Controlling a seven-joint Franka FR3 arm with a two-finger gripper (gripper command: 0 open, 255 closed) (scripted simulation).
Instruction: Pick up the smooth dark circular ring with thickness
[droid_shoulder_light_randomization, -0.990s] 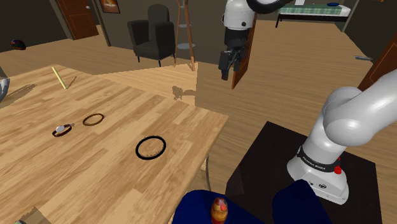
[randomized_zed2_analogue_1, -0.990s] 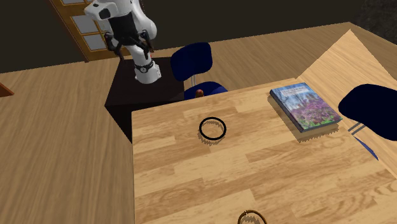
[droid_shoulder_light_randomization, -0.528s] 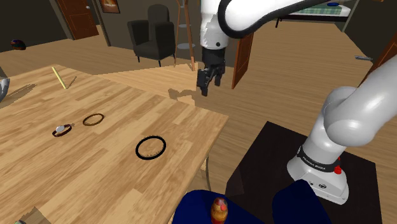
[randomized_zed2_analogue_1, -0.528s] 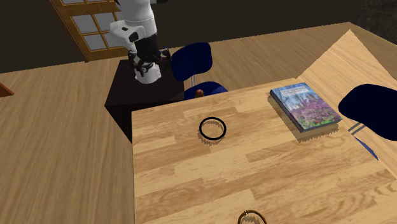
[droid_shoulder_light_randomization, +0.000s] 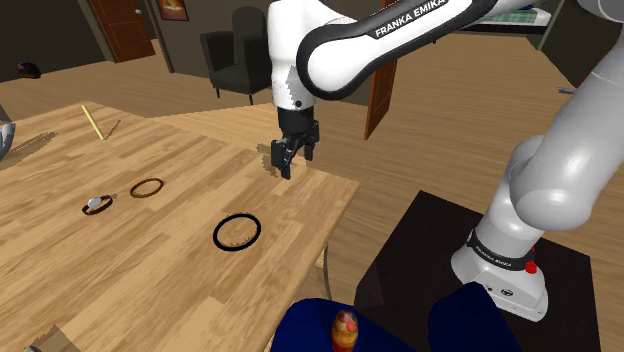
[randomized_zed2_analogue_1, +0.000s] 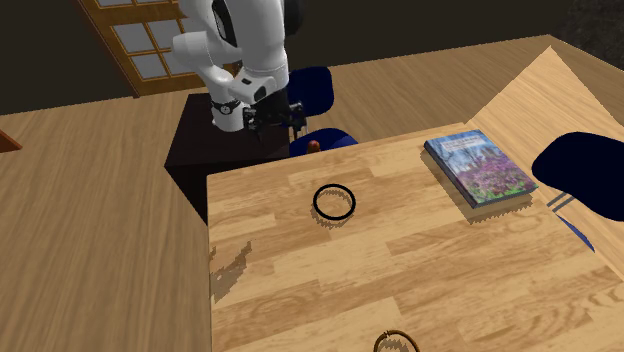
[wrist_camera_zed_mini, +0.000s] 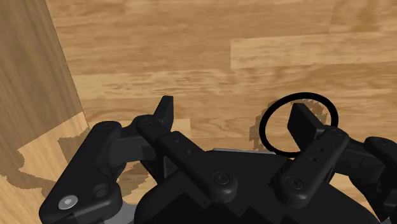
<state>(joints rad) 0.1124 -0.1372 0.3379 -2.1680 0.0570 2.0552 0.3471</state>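
The dark circular ring (droid_shoulder_light_randomization: 215, 233) lies flat on the wooden table (droid_shoulder_light_randomization: 150, 280), not far from the edge that faces the stand. My black gripper (droid_shoulder_light_randomization: 286, 161) hangs open above the table, up and to the right of the ring in the shoulder view, and holds nothing. From the second exterior view the gripper (randomized_zed2_analogue_1: 272, 118) hovers over the table's far edge, beyond the ring (randomized_zed2_analogue_1: 314, 202). Along the hand, the ring (wrist_camera_zed_mini: 272, 104) lies partly behind one of the fingertips (wrist_camera_zed_mini: 299, 121) of the gripper (wrist_camera_zed_mini: 233, 118).
A thin brown ring (droid_shoulder_light_randomization: 147, 187), a small banded ring (droid_shoulder_light_randomization: 96, 204) and a yellow stick (droid_shoulder_light_randomization: 93, 122) lie farther along the table. A book (randomized_zed2_analogue_1: 478, 167) rests near the table's right side in the second exterior view. Blue chairs (randomized_zed2_analogue_1: 313, 100) (randomized_zed2_analogue_1: 590, 165) stand at the edges.
The arm has swung down and towards the shoulder view's left, bringing the gripper from high beside the door to just above the table near the ring. The ring has not moved.
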